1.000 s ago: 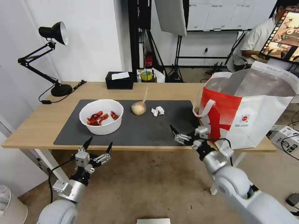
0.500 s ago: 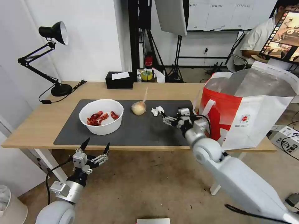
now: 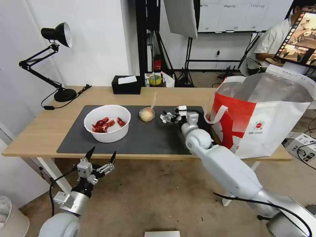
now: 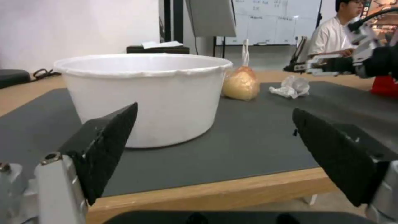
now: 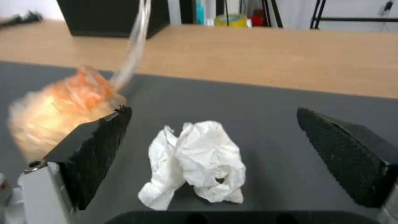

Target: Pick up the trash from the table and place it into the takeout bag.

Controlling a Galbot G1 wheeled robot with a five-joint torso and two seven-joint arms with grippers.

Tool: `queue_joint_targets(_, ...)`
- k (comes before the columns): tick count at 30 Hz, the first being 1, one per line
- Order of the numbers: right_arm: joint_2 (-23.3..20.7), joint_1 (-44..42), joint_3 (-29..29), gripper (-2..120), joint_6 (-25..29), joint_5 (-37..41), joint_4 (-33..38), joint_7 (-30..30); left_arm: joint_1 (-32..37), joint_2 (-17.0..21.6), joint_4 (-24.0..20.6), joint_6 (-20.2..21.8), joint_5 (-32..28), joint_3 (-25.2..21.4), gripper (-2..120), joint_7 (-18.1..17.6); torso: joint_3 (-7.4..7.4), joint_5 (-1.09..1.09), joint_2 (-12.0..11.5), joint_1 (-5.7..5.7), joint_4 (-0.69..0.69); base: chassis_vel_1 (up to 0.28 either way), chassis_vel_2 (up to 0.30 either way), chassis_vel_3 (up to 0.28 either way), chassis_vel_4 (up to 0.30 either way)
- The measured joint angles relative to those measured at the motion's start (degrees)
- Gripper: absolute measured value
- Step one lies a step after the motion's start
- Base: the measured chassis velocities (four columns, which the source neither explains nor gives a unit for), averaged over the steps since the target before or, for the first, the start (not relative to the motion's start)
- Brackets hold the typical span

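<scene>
On the dark grey mat near its far edge, the right gripper reaches low over the surface with its jaws spread wide, the crumpled white tissue lying on the mat between the two black fingers but touching neither. From the left wrist view the tissue sits apart from the gripper tips, which stand just above and behind it. The small knotted clear bag, holding something pale orange, rests on the mat just beside the tissue, on the side toward the bowl, its knotted tail pointing up. The white round bowl with red crayfish shells stands on the mat toward its left end, close to the near edge. The takeout bag stands upright and open at the table's right end, past the right edge of the mat, silver lining showing, one white strap handle hanging toward the right arm. The table also carries a black tissue box at its far edge and a black desk lamp at its far left corner. The left gripper hangs just over the table's near edge, level with the bowl, jaws spread wide and holding nothing.
</scene>
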Motion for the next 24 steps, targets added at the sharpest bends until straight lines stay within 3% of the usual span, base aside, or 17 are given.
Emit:
queue_joint_targets(12,5.0,5.3,-2.5,100,-2.2,-1.2,-9.3,-1.8,-0.1,0.4,0.1,0.1,0.0,0.1,100,0.0,-0.01,0.0,0.0,-0.01,0.0,0.0,0.0,0.0,0.0)
queue_joint_targets(24,5.4,5.5,-2.9,100,-3.8,-1.5,-10.2,-2.2,-0.4,1.0,0.3,0.1,0.0,0.4,100,-0.1,-0.01,0.01,0.0,0.0,-0.01,0.0,0.0,0.0,0.0)
